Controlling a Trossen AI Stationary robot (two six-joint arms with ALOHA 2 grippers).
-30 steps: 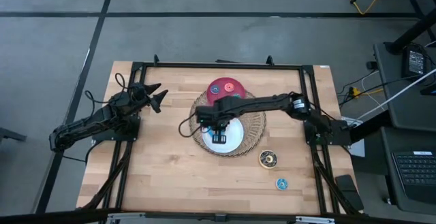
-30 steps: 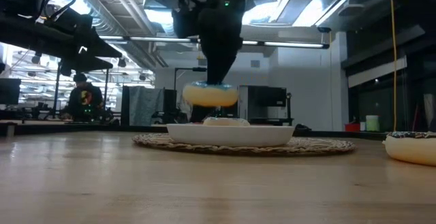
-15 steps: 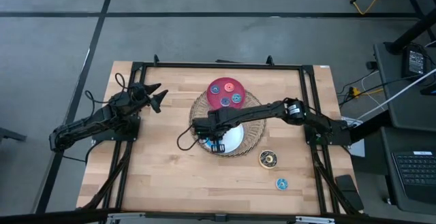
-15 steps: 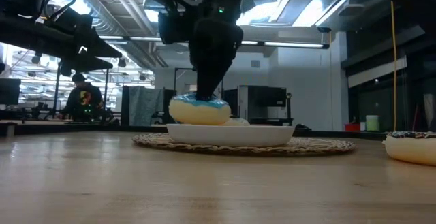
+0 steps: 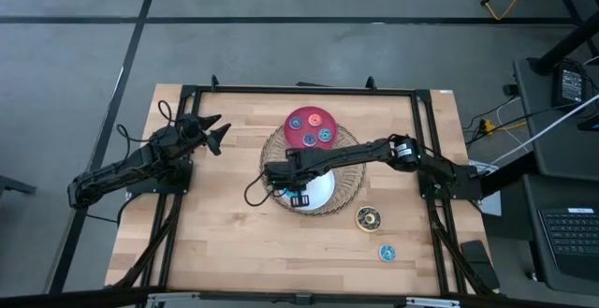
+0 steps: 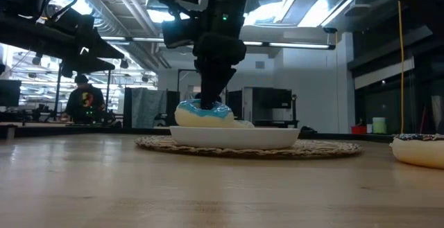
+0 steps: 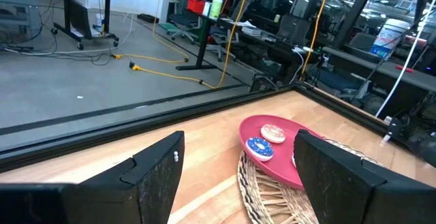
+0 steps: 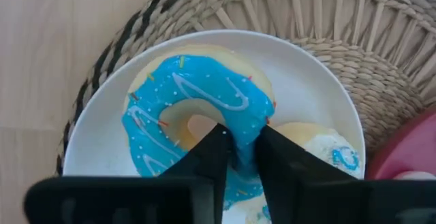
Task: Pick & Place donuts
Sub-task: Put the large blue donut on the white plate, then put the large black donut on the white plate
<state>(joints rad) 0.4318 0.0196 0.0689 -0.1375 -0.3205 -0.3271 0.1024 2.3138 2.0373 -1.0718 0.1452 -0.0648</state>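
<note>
A blue-iced donut (image 8: 160,108) with sprinkles lies in the white plate (image 8: 99,146), next to a white-iced donut (image 8: 320,152). In the low view this blue donut (image 6: 202,114) sits at the left end of the white plate (image 6: 239,137). My right gripper (image 8: 240,146) comes down on it from above and is opening at its ring; in the high view it (image 5: 296,196) stands over the plate. My left gripper (image 5: 216,132) waits open near the table's left edge, its fingers apart in its own view (image 7: 238,139). My right gripper is opening around the blue donut's ring wall (image 8: 242,125), one finger (image 8: 212,152) at the hole's edge and the other finger (image 8: 276,156) outside the ring. The fingers point down from above. The donut rests in the white plate, roughly level.
The white plate sits on a round wicker tray (image 5: 351,172), with a red plate (image 5: 298,119) holding four donuts at its far side. A dark brown donut (image 5: 368,217) and a small blue donut (image 5: 387,252) lie on the table toward the near right corner.
My right gripper came down and shifted slightly toward the table's near-left. The blue donut, carried above the plate a second ago, now sits down in the white plate. The gripper has begun to open around it.
</note>
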